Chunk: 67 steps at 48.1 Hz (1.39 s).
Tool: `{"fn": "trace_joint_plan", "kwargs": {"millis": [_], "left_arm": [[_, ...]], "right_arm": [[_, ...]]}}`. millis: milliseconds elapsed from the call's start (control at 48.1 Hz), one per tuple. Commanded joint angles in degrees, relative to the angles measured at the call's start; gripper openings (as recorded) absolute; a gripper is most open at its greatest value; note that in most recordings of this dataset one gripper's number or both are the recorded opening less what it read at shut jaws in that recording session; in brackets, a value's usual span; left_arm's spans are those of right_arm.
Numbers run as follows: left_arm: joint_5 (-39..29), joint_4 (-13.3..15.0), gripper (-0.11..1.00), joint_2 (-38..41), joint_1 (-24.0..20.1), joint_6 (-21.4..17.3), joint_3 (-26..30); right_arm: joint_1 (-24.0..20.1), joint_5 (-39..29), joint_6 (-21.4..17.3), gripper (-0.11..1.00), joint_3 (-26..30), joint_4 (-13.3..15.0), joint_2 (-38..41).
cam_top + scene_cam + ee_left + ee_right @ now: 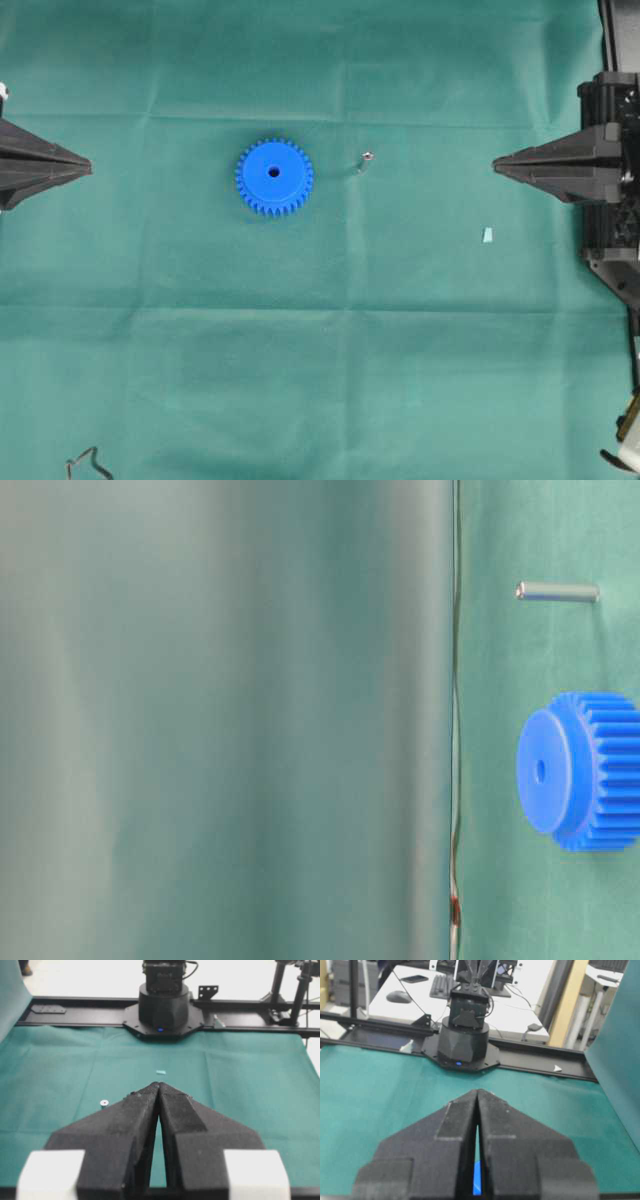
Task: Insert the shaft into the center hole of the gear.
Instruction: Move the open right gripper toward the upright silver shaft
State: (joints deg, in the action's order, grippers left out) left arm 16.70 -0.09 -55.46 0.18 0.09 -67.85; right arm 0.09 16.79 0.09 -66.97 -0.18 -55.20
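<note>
Both grippers hang back at the table's edges, clenched on nothing — the left gripper [88, 167] and the right gripper [497, 161] each point inward, likely parked before any reach. Between them the gear [274, 176] lies flat, its center hole [274, 172] facing up; the shaft [366, 159] rests just right of it, apart. A pale scrap [487, 235] sits nearer the right gripper. Green cloth [320, 380] covers the table — desks and a keyboard lie beyond.

The blue toothed gear [274, 177] lies flat, center hole [274, 172] up; the small silver shaft [365, 160] rests near it, apart.
</note>
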Motion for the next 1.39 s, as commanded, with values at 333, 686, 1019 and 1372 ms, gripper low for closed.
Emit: {"fn": "trace_joint_plan", "kwargs": {"millis": [333, 686, 1019, 1372], "left_arm": [[-0.97, -0.79, 0.00, 0.18, 0.00, 0.18, 2.64], [-2.29, -0.79, 0.00, 0.18, 0.00, 0.09, 2.55], [-2.46, -0.79, 0.00, 0.18, 0.00, 0.09, 2.55], [-2.55, -0.79, 0.00, 0.97, -0.09, 0.09, 2.37]], "right_arm": [[1.49, -0.70, -0.44, 0.02, 2.55, -1.58, 4.48], [5.89, 1.14, -0.88, 0.13, 2.55, -4.22, 11.43], [9.84, 5.89, -0.88, 0.91, 4.22, -5.62, 28.48], [12.04, 13.45, -0.79, 0.85, 6.68, -8.70, 46.58]]}}
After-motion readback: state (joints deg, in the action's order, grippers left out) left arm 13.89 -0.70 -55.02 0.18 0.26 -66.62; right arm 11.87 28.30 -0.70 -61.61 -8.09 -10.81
